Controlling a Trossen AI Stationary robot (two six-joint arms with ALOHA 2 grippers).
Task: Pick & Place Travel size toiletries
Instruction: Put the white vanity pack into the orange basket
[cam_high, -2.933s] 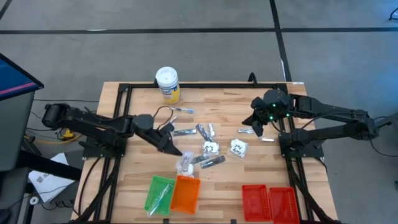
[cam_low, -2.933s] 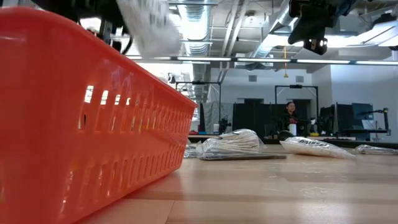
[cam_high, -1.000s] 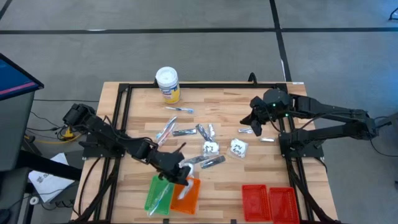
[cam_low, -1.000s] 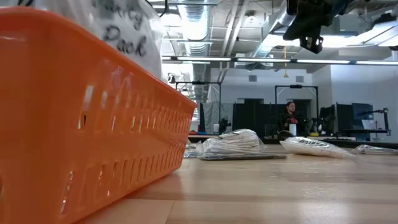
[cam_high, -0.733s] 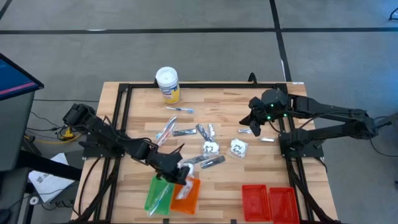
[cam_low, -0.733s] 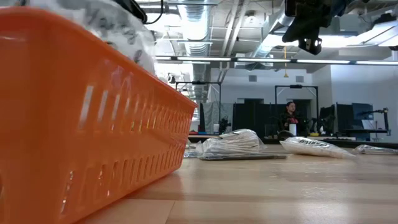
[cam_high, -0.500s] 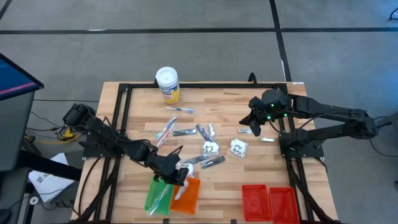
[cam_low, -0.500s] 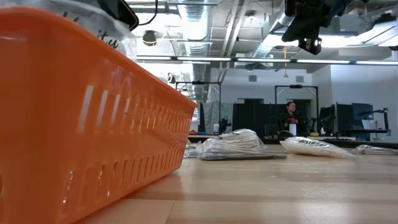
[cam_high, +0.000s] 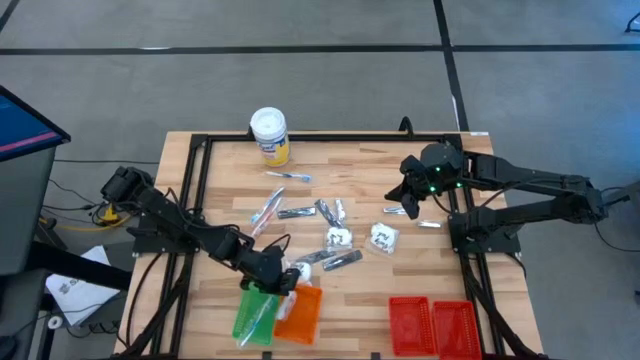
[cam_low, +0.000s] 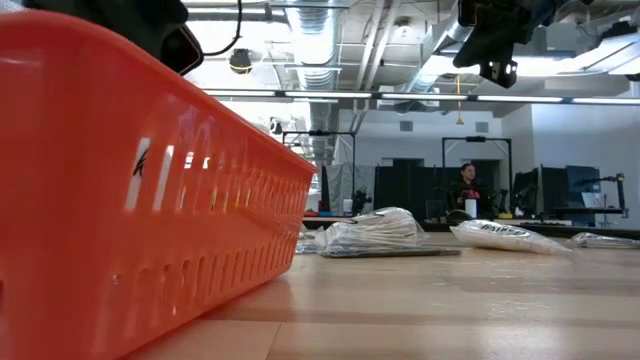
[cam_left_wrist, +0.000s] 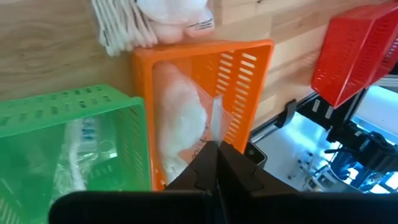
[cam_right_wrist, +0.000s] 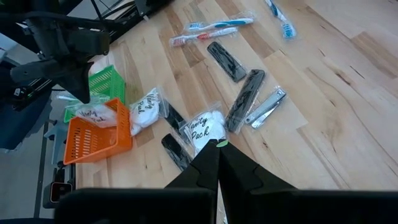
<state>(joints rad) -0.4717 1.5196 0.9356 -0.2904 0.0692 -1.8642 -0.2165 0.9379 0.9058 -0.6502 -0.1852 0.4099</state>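
My left gripper (cam_high: 283, 285) hangs over the orange tray (cam_high: 306, 318) at the table's near edge, shut on a white crinkly packet (cam_left_wrist: 177, 118) that lies inside it. Other toiletries are scattered mid-table: white packets (cam_high: 340, 238) (cam_high: 383, 237), dark combs (cam_right_wrist: 245, 99), a nail clipper (cam_right_wrist: 266, 107), wrapped toothbrushes (cam_right_wrist: 211, 28). One more white packet (cam_left_wrist: 174, 12) rests on the wood just beyond the orange tray. My right gripper (cam_high: 408, 205) hovers shut and empty above the table's far right part. My left gripper pinches the packet's clear wrapper edge (cam_left_wrist: 216, 121) between its two fingertips (cam_left_wrist: 208, 155). The fingers slant down from the table's left side. The packet's white body lies along the inside of the orange tray (cam_left_wrist: 249, 68), below its rim.
A green tray (cam_high: 255, 312) holding a wrapped item stands against the orange tray's left side. Two red trays (cam_high: 410, 322) (cam_high: 455, 328) sit at the near right. A white-lidded tub (cam_high: 269, 135) stands at the far edge. A black frame (cam_high: 200, 190) borders the table.
My left gripper has sunk and tipped further down over the orange tray, shifting toward the table's near edge. The white packet, which stood above the tray's rim, has gone down inside the tray. The gripper stays shut.
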